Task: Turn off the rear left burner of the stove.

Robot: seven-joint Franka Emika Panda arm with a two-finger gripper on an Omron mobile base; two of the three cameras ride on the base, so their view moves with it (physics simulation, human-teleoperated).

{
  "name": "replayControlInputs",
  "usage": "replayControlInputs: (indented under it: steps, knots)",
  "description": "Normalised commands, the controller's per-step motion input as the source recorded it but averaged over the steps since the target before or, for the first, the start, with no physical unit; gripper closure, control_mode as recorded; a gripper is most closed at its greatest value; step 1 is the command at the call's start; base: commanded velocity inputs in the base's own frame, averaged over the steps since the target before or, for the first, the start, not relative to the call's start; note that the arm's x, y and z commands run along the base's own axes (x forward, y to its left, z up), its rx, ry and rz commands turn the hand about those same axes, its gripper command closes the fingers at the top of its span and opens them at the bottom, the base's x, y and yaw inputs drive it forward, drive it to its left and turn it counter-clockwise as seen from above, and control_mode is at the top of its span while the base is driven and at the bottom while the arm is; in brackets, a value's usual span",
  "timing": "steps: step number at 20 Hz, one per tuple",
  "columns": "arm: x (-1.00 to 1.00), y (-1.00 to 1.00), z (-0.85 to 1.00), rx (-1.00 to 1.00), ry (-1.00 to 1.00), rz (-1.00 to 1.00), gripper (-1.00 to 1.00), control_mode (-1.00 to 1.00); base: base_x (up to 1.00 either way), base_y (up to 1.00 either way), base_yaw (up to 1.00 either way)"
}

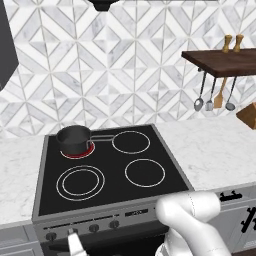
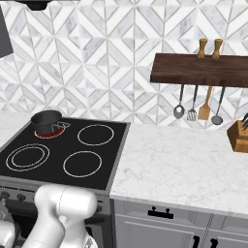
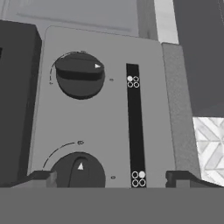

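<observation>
Two dark knobs sit right in front of my hand (image 3: 112,177) in the hand view: the nearer knob (image 3: 78,171) lies between the fingertips (image 3: 40,177), which stand wide apart and grip nothing, and the farther knob (image 3: 80,74) is beyond it on the same grey front panel (image 3: 105,127). A black strip (image 3: 135,127) with small dot markings runs beside both knobs. In the left base view I see the hand low at the stove's (image 1: 107,167) front, by the left end of the knob row (image 1: 82,230). Past that, on the black glass, a double-ringed circle (image 1: 80,182) is front left and two plain white circles lie to the right. At the back left, the rear left burner (image 1: 77,150) glows red, with a dark saucepan (image 1: 74,139) standing on it. Farther right, the marble table (image 2: 184,164) carries a knife block (image 2: 239,135), and utensils (image 2: 198,107) hang under a wooden shelf (image 2: 198,70).
</observation>
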Motion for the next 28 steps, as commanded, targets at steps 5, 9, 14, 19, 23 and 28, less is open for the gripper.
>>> replayControlInputs:
  steps: [5,9,14,19,23,28]
  knots:
    - [0.19,0.0,-0.11,0.16,0.0,0.0,-1.0,-1.0,0.0,0.0,0.0]
    - [0.33,0.0,-0.09,0.15,0.03,0.0,-1.0,-1.0,0.0,0.0,0.0]
    - [0.32,0.0,-0.05,0.14,0.01,0.0,-1.0,-1.0,0.0,0.0,0.0]
    - [0.39,0.0,-0.06,0.1,0.0,0.0,1.0,-1.0,0.0,0.0,0.0]
    - [0.13,0.0,-0.05,0.06,0.0,0.0,1.0,-1.0,0.0,0.0,0.0]
    - [0.0,0.0,0.0,0.02,0.0,0.0,1.0,-1.0,0.0,0.0,0.0]
